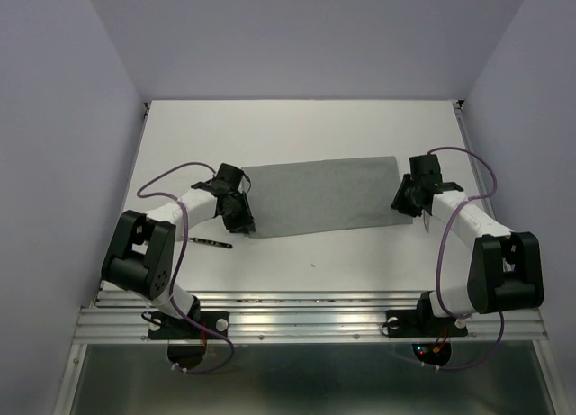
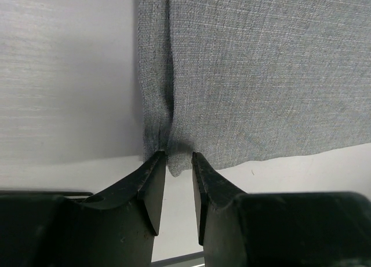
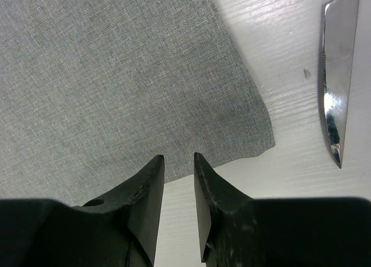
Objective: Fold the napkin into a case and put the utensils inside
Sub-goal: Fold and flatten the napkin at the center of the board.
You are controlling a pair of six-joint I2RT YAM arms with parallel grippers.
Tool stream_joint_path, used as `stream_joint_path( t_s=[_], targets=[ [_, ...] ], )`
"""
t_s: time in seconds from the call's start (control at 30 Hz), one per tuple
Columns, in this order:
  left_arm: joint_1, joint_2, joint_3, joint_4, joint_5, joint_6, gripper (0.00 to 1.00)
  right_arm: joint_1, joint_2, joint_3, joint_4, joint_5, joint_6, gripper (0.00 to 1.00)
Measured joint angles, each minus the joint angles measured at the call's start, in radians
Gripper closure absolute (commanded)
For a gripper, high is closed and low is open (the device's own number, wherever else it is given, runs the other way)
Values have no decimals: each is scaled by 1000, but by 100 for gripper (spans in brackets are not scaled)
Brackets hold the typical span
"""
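The grey napkin [image 1: 319, 194] lies flat mid-table as a wide oblong. My left gripper [image 1: 239, 219] is at its near left corner. In the left wrist view the jaws [image 2: 178, 157] stand apart, with the cloth's corner [image 2: 175, 165] poking between the tips and a raised crease running away from them. My right gripper [image 1: 402, 199] is at the near right corner, and its jaws [image 3: 178, 158] stand apart over the napkin's near edge [image 3: 116, 76] with nothing pinched. One of the utensils, a knife [image 3: 336, 76], lies just right of that corner. Another utensil [image 1: 211, 243] lies by the left arm.
The white table [image 1: 297, 127] is walled on three sides by lilac panels. A metal rail [image 1: 306, 311] runs along the near edge, where both arm bases are bolted. Purple cables loop off each arm.
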Motion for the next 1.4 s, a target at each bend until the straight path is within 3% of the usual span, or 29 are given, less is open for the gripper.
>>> stream_joint_path(
  t_s=[0.17, 0.37, 0.7, 1.2, 1.4],
  targets=[
    [-1, 0, -10, -9, -4, -2, 55, 0, 0, 0, 0, 0, 0, 67],
    [-11, 0, -10, -10, -4, -2, 63, 0, -1, -1, 0, 0, 0, 67],
    [-20, 0, -10, -34, -5, -2, 60, 0, -10, -7, 0, 0, 0, 67],
    [-24, 0, -10, -34, -13, -11, 69, 0, -10, -11, -1, 0, 0, 67],
    [-25, 9, -10, -32, -13, -13, 67, 0, -11, -11, -1, 0, 0, 67]
  ],
)
